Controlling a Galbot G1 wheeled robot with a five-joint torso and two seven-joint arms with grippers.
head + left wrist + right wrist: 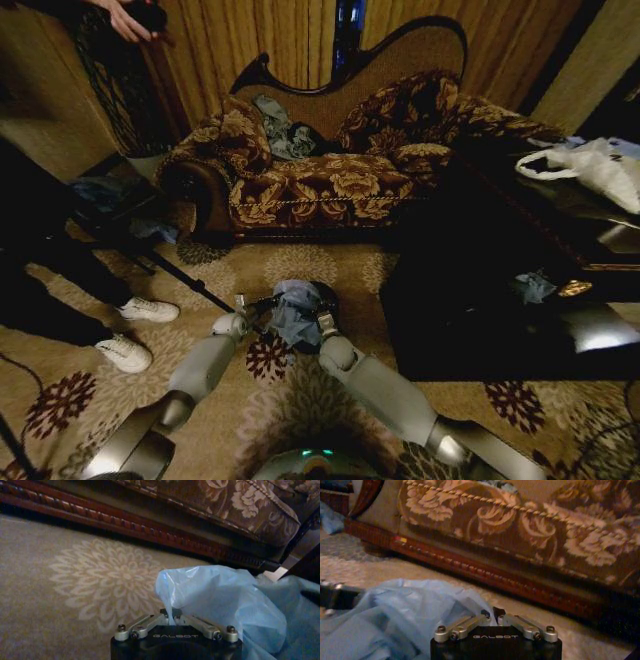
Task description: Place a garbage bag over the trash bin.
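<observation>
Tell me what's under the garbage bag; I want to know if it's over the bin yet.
The garbage bag, pinched by the left gripper and right gripper, drapes over the black trash bin; just part of its rim shows. The bin's inside is covered.

Pale blue-grey garbage bag (296, 312); black trash bin (322, 292); brown-and-gold floral sofa (330, 185); tan carpet (300, 265) with cream and maroon flower medallions.

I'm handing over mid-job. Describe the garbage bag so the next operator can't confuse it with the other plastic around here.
On the floral carpet before the patterned sofa, both grippers meet over the small black bin. The thin, glossy, pale blue-grey film bag is bunched there, pinched by the left gripper and right gripper. Unlike the white handled bag on the dark table, it has no handles.
</observation>
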